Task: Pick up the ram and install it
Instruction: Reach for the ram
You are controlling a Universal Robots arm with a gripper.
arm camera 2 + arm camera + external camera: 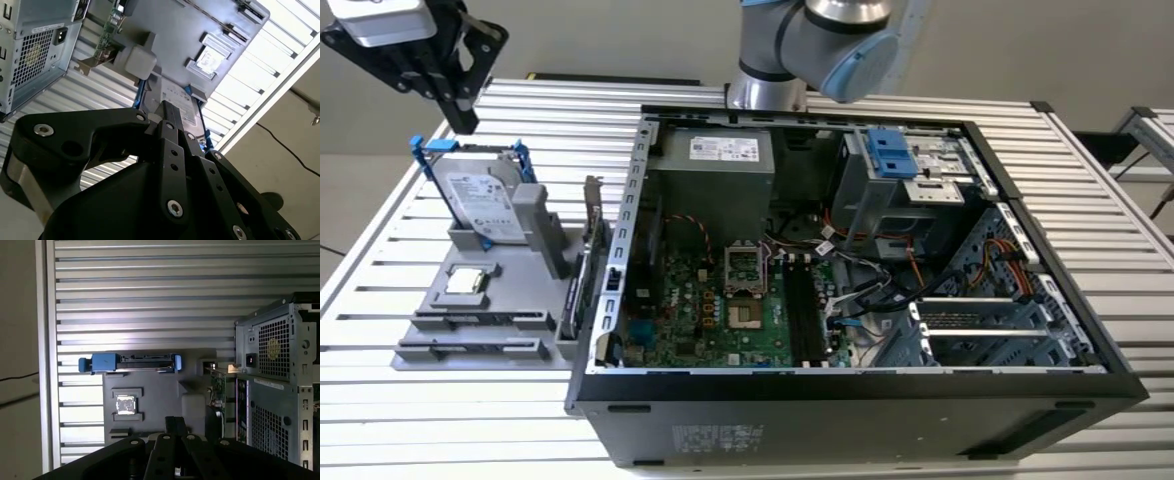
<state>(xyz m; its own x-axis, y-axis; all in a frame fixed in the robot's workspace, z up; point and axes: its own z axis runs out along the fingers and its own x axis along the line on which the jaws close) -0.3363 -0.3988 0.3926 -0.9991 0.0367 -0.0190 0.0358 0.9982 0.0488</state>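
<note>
My gripper (460,122) hangs high over the back left of the table in the exterior view, above the upright hard drive (480,205). Its black fingers (167,112) are pressed together, shut on nothing; they also show in the first wrist view (175,422). What looks like the ram (474,322) is a slim dark strip lying in a slot of the grey parts rack (427,300), well below and in front of the gripper. The motherboard's long black slots (805,310) lie inside the open computer case (854,385).
On the rack, a small silver processor chip (464,283) sits between the hard drive and the strip. An expansion card (594,235) stands between rack and case. Cables and drive cages crowd the case's right half. The slatted metal table (400,420) has free room around the rack.
</note>
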